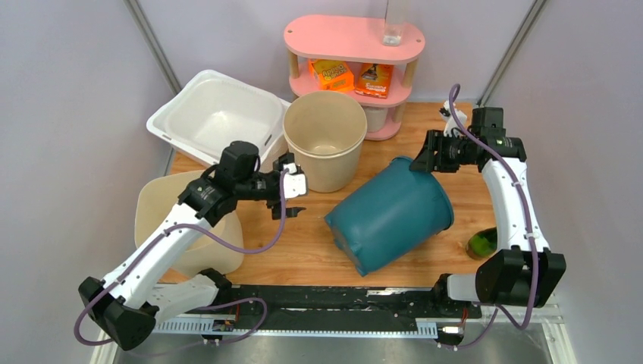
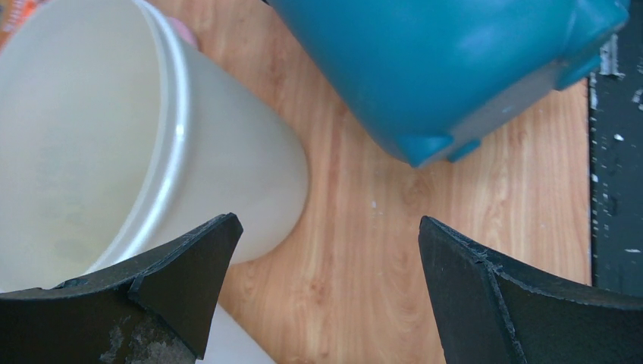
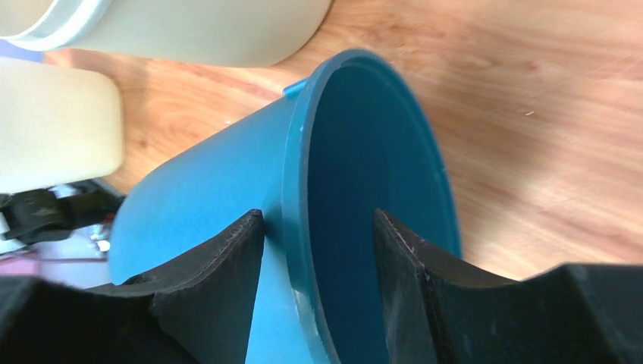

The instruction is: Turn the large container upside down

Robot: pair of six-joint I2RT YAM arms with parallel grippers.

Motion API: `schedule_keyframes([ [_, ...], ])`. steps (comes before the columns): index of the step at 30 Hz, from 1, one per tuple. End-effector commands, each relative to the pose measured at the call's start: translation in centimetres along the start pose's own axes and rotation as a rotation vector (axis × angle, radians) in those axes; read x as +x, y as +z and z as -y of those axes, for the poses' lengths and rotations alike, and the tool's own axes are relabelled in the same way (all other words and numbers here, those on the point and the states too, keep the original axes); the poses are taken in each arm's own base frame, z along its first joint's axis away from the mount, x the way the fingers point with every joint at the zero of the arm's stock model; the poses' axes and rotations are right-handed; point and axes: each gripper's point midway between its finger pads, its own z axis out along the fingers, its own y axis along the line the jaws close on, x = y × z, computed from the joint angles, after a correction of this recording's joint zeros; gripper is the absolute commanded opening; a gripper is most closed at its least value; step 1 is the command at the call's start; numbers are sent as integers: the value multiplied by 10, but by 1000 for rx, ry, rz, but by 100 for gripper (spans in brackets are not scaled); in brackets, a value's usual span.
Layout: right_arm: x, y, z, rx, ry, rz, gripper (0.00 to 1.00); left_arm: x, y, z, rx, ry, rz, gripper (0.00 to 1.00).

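The large container is a teal bucket lying tilted on its side on the wooden table, base toward the near left and mouth toward the far right. My right gripper straddles the top of its rim. In the right wrist view the jaws stand open, one finger outside the teal wall and one inside the mouth, with a gap beside the rim. My left gripper hovers open and empty left of the bucket. The left wrist view shows its jaws over bare wood, the teal base ahead.
An upright beige bucket stands just behind the left gripper. A white tub sits at the back left and a cream bin at the near left. A pink shelf stands at the back; a green bottle lies near the right arm.
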Motion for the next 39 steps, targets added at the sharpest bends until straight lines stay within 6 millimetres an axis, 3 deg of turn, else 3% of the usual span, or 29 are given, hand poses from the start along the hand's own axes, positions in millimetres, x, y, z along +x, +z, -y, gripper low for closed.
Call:
schedule_keyframes([
  [1, -29, -22, 14, 180, -239, 79, 56, -2, 4, 27, 78, 8, 43, 100],
  [5, -34, -30, 16, 271, -365, 74, 57, 4, 11, 42, 128, -1, 47, 100],
  [10, -18, -24, 17, 319, -415, -23, 52, 8, 20, 50, 156, -31, 55, 100],
  [15, 6, -17, 35, 373, -442, -131, 25, 5, 28, 55, 154, -76, 86, 100],
  [17, 11, -13, 37, 365, -442, -151, 6, 11, 38, 64, 168, -88, 86, 100],
  [19, 11, -11, 36, 352, -439, -148, 0, 10, 48, 71, 175, -80, 105, 100],
  [25, 11, -2, 40, 347, -414, -174, 0, 4, 83, 67, 46, -16, 161, 100],
  [27, 13, 0, 40, 342, -410, -183, 0, 5, 93, 56, -37, -2, 158, 100],
  [32, 17, 2, 41, 332, -413, -195, 0, 25, 112, 32, -173, -61, 88, 100],
  [36, 23, 4, 42, 325, -410, -205, 0, 36, 126, 34, -148, -36, 58, 100],
  [39, 28, 7, 44, 316, -414, -215, 0, 48, 136, 26, -155, -25, -18, 92],
])
